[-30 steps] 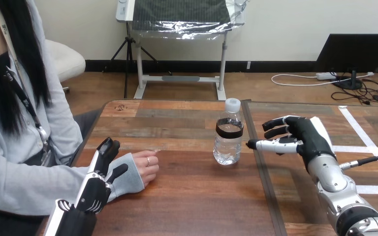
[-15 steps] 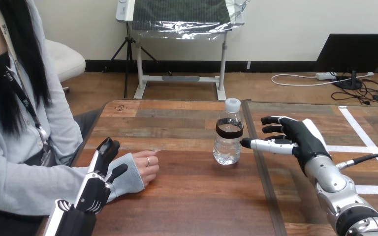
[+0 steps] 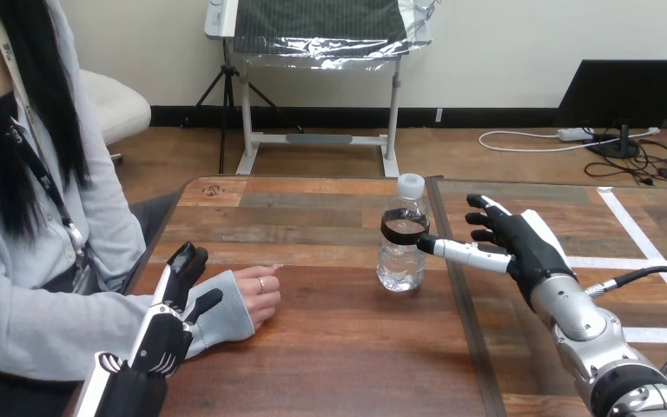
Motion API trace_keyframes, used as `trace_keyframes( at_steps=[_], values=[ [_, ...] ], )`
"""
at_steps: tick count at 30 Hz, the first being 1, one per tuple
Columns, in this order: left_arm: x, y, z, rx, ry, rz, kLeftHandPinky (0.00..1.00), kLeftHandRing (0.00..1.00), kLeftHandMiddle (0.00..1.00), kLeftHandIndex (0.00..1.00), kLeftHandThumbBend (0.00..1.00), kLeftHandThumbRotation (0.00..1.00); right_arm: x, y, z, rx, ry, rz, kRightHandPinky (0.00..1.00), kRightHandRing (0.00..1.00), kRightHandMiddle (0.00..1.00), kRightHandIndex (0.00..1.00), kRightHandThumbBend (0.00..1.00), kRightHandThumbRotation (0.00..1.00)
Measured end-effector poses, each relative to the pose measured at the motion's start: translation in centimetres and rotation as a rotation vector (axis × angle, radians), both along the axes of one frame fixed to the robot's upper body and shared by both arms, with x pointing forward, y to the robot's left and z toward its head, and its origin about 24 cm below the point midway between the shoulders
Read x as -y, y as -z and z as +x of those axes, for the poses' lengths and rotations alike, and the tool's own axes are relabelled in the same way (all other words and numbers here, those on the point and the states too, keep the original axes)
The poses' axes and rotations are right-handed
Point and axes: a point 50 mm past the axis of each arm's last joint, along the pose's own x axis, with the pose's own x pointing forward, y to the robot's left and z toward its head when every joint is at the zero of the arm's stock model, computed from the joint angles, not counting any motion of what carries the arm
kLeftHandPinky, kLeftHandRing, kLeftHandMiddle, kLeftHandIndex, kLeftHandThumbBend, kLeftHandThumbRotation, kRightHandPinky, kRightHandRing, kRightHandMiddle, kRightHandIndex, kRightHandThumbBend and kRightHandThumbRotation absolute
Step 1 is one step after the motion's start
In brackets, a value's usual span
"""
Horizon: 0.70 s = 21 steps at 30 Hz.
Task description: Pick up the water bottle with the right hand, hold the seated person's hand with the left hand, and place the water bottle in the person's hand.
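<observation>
Water bottle (image 3: pixel 401 256) stands upright near the middle of the table (image 3: pixel 330 347), white cap (image 3: pixel 410 183) on, dark band round its upper part. I have the right robot hand (image 3: pixel 521 241) at the bottle's 3 o'clock, spread wide and holding nothing: fingers (image 3: pixel 485 208) straight and fanned, thumb (image 3: pixel 456 250) stretched towards 9 o'clock, its tip at the dark band, apparently touching.

The person's hand (image 3: pixel 259 294) rests on the table at the bottle's 8 o'clock, well apart from it, loosely closed. Left robot hand (image 3: pixel 167 334) hovers well above the table, in front of the grey sleeve (image 3: pixel 230 317) in the view, fingers straight and pointing to 12 o'clock, not wrapped round it.
</observation>
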Motion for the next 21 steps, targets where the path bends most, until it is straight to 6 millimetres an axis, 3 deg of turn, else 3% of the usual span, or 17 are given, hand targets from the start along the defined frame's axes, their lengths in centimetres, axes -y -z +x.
trace_keyframes(
  at_steps=[21],
  values=[
    [0.2,0.0,0.0,-0.001,-0.003,0.012,0.88,1.00,1.00,1.00,1.00,0.59,-1.0,0.3,0.0,-0.019,-0.041,0.031,0.96,0.97,0.96,1.00,1.00,0.50]
  ],
)
